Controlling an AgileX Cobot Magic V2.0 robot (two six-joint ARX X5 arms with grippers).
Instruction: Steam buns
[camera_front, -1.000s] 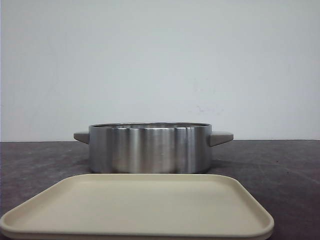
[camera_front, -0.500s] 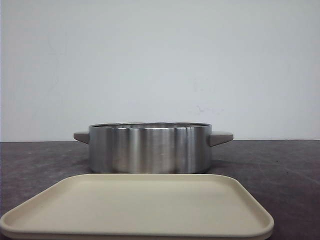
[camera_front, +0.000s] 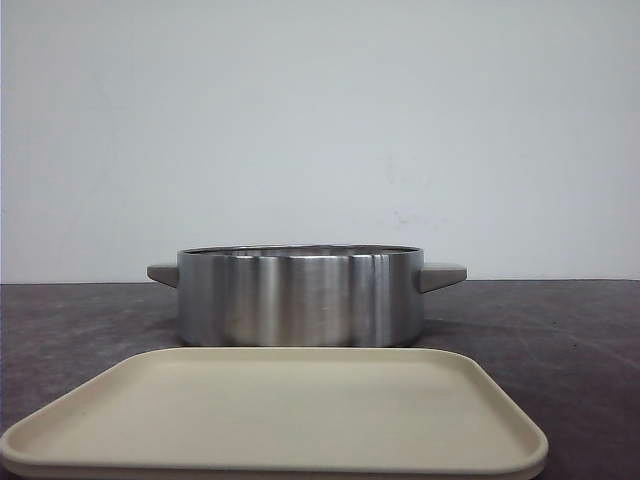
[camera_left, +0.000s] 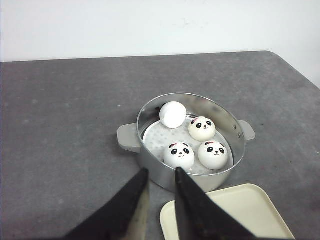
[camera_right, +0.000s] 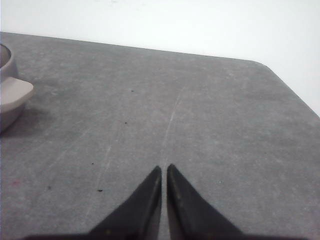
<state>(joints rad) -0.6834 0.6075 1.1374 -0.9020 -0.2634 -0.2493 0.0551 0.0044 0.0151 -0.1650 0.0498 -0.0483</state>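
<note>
**A:** How far open is the left gripper (camera_left: 161, 171)?

**B:** Its two black tapered fingers (camera_left: 134, 196) stand a narrow gap apart at the tips, in the lower middle of the left wrist frame. Nothing is between them and they touch nothing; the grey tabletop (camera_left: 60, 130) and the near rim of the pot show through the gap.

**A:** And the right gripper (camera_right: 164, 167)?

**B:** Almost closed. Only a thin slit separates its black fingertips at the bottom centre of the right wrist frame, with bare grey table beneath. It holds nothing. One beige pot handle (camera_right: 15, 92) shows at the left edge of that frame, well apart from the tips.

**A:** Where are the four white dome-shaped panda-face buns (camera_left: 195, 140)?

**B:** All inside the round brushed-steel pot with beige side handles (camera_left: 150, 167), in the centre of the left wrist frame. Three sit face up in a cluster; the fourth, toward the upper left of the pot, is tipped so only plain white shows.

**A:** Anything else?

**B:** A cream rounded rectangular tray (camera_front: 480, 400) fills the lower part of the front frame, just in front of the pot (camera_front: 300, 300); its corner appears in the lower right of the left wrist frame.
</note>
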